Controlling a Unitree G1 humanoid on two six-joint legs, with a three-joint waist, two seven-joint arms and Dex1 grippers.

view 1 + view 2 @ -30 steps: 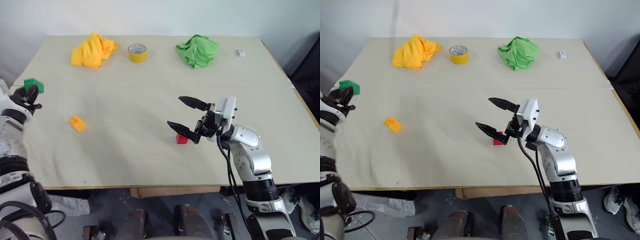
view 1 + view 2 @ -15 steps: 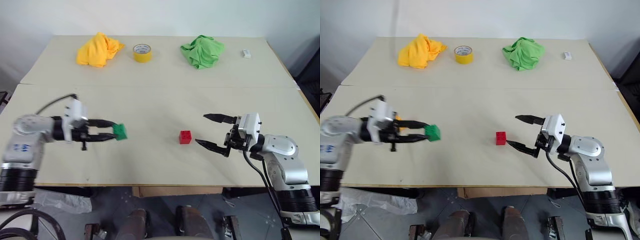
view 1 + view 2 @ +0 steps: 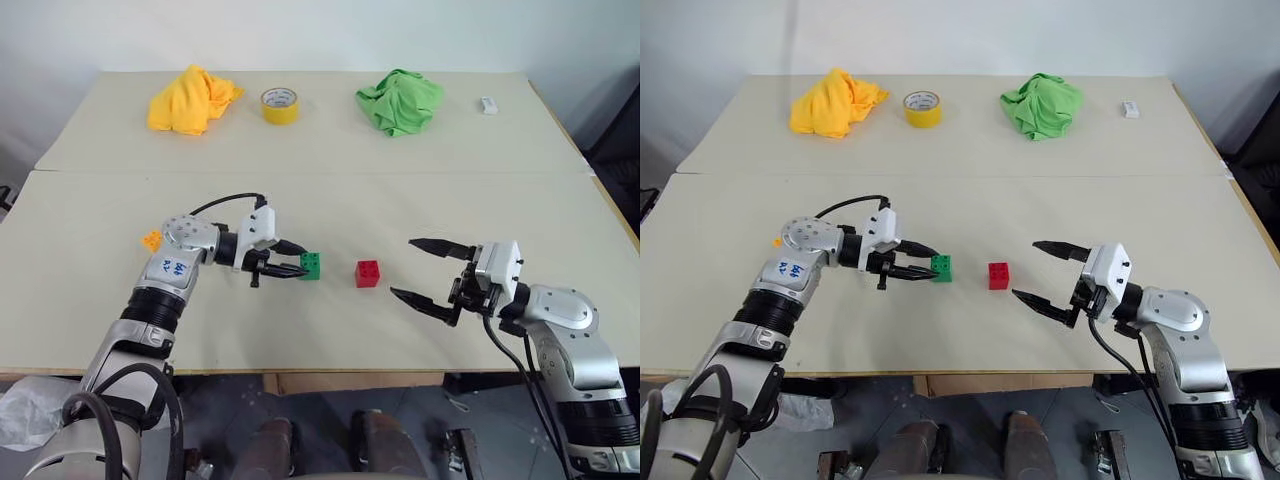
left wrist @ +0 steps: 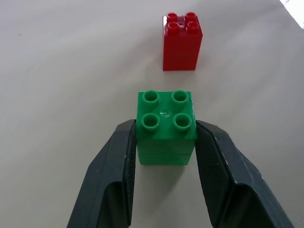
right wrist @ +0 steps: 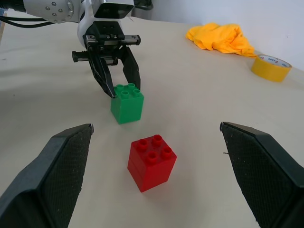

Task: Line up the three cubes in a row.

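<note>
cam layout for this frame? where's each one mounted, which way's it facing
Head stereo pair: looks forward and down over the table; both arms show.
Left wrist: looks along the left hand, shut on the green cube, toward the red cube.
Right wrist: looks between the open right hand fingers, facing the left hand.
Shared: both cubes.

Beige table (image 3: 330, 140) against white wall (image 3: 300, 30); grey floor (image 3: 230, 410) below.
</note>
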